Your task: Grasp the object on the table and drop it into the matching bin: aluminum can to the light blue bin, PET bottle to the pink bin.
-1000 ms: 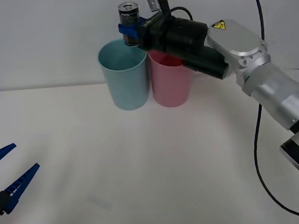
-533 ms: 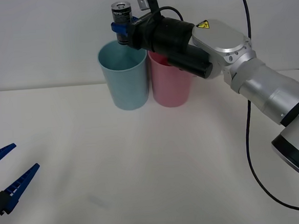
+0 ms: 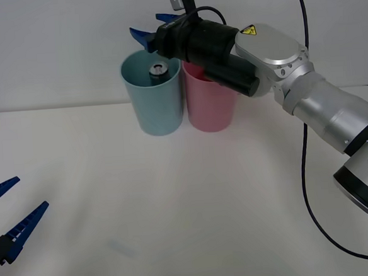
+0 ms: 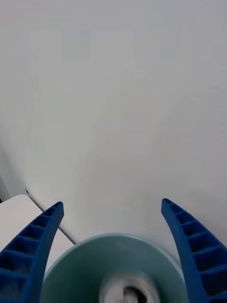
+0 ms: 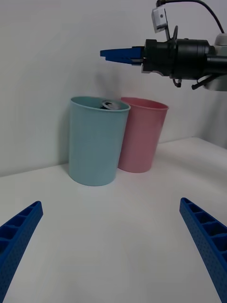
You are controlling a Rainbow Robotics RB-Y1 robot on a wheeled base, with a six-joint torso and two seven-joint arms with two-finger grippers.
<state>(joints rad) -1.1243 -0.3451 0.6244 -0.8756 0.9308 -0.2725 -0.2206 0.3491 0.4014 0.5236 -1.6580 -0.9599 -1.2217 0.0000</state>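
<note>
The aluminum can sits inside the mouth of the light blue bin, its silver top just below the rim; its top also peeks over the rim in the left wrist view. My right gripper hangs open just above that bin with nothing between its fingers. In the right wrist view the bin's rim and the can's top lie straight below the spread fingers. The pink bin stands touching the blue one on its right. My left gripper waits open at the table's near left.
The white table stretches wide in front of the two bins. A grey wall stands close behind them. My right arm and its black cable reach in from the right above the table.
My right gripper opened and let go of the can, which dropped from between the fingers into the light blue bin. The left arm has not moved.
</note>
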